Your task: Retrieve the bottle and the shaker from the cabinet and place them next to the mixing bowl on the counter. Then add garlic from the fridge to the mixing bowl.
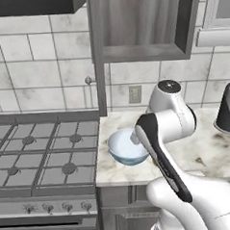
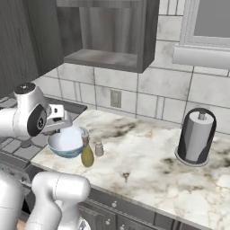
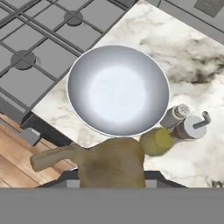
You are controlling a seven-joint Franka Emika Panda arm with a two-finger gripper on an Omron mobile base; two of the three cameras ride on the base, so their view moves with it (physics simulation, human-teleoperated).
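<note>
Gripper [image 2: 57,128] hangs above the mixing bowl [image 2: 67,141] at the left end of the marble counter [image 2: 148,166], right beside the gas stove [image 1: 42,155]. Jaws closed tight around a tan-brown garlic bulb [image 3: 111,162]; in the hand view the garlic sits at the bottom between the finger tips, with a stalk sticking out toward the left, and its top edge overlaps the bowl rim. The fingers themselves show on both sides of the garlic. The bowl is empty, pale blue-grey inside.

Bottle [image 2: 87,155], olive-yellow body with a dark neck and a white cap, stands upright just beside the bowl on its right in the right base view. In the hand view the bottle [image 3: 168,138] is seen from above, close against the bowl rim. Shaker [image 2: 99,148], small and grey with a perforated top, stands just beside the bottle, also near the bowl; whether they touch, cannot tell.

Open wall cabinet [image 2: 108,31] above the counter, shelf bare. Paper towel holder [image 2: 196,137] stands well apart at the right on the counter. Wall outlet [image 2: 116,98] on the tiled backsplash.
</note>
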